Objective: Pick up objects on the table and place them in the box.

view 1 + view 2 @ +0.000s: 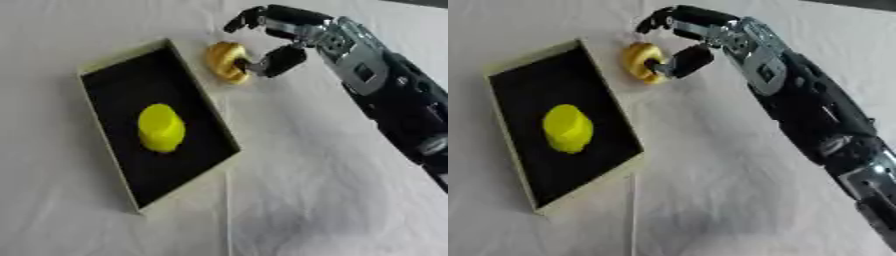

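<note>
Nearest the camera lies the near corner of a shallow rectangular box (203, 100) with pale cream walls and a black floor, resting on a white cloth-covered table (297, 200). Its long axis runs from that near corner, low in the view, up and away toward the far left, so the box sits askew to the table's edge. Inside the box, about midway along its length, stands a bright yellow plastic cup-like cylinder (161, 127); it is upright on its base, with its round top facing up, though which end is open cannot be told. Just beyond the box's far right wall, close beside it but outside it, is a rounded, orange-yellow object (224, 61), thick and ring- or bun-shaped, standing on edge with its broad face turned toward the right. It rests on the cloth. The robot's right hand (282, 45), black with silver joints, comes in from the right side on a dark forearm and is at this orange-yellow object: its thumb is at the right face while the fingers (671, 17) curl over above the far side, but the hand is open and not gripping the object. No writing, brand or label can be read on the box, the cylinder, the rounded object or the arm.
</note>
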Controlling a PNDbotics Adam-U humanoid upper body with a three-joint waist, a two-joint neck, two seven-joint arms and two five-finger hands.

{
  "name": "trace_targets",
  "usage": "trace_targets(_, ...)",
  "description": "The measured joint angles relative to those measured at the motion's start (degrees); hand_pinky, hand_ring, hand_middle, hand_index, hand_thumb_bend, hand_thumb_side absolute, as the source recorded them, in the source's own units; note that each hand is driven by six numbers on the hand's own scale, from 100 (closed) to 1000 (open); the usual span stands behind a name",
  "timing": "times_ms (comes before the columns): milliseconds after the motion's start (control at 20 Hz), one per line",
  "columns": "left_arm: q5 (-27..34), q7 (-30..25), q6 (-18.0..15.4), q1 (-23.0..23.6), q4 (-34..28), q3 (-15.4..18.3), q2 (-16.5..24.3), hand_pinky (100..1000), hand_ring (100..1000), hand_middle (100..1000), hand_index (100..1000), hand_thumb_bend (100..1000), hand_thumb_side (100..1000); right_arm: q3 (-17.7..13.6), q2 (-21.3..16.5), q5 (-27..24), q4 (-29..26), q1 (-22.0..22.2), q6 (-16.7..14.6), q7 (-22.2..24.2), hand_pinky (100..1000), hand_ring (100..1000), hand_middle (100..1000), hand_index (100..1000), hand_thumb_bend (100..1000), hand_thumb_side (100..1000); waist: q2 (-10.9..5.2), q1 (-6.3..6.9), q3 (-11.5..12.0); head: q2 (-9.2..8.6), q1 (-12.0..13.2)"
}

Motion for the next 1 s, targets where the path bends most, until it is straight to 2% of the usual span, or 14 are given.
trace_targets(250, 0.01, -0.25, 0.11, -0.53, 0.00, -0.02, -0.04, 884, 833, 802, 902, 100, 666, -0.07, 0.72, 2.75, 2.45, -0.28, -0.83, -0.72, 893, 918, 834, 911, 232, 433, 0.94, -0.49, 0.93, -0.29, -0.18)
trace_targets(400, 0.01, -0.41, 0.11, -0.89, 0.00, -0.04, -0.05, 885, 832, 801, 901, 100, 667, -0.16, 1.10, 4.02, 3.41, -0.85, -1.60, -1.11, 886, 904, 788, 891, 237, 391, 1.27, -0.66, 1.09, -0.43, -0.23)
trace_targets(500, 0.02, -0.50, 0.17, -0.96, 0.00, -0.06, -0.08, 885, 832, 801, 901, 100, 667, -0.35, 1.39, 4.45, 3.75, -1.13, -1.94, -1.43, 876, 882, 741, 850, 229, 330, 1.35, -0.66, 1.10, -0.43, -0.24)
trace_targets(600, 0.02, -0.58, 0.25, -0.96, 0.00, -0.07, -0.27, 886, 831, 800, 901, 100, 667, -0.43, 1.57, 4.63, 3.80, -1.24, -2.09, -1.85, 852, 807, 593, 721, 100, 175, 1.36, -0.65, 1.05, -0.43, -0.24)
trace_targets(700, 0.04, -0.61, 0.28, -0.97, 0.00, -0.14, -0.49, 886, 831, 801, 901, 100, 666, -0.43, 1.80, 4.59, 3.79, -1.24, -1.87, -2.62, 845, 787, 553, 675, 100, 100, 1.36, -0.65, 0.96, -0.43, -0.24)
trace_targets(1000, 0.42, -0.75, 0.41, -0.97, 0.00, -0.34, -0.49, 887, 832, 801, 901, 100, 664, 0.34, 1.84, 1.16, 1.63, -1.14, 0.25, -5.02, 829, 752, 506, 611, 100, 100, 1.33, -0.33, 0.36, -0.43, -0.15)
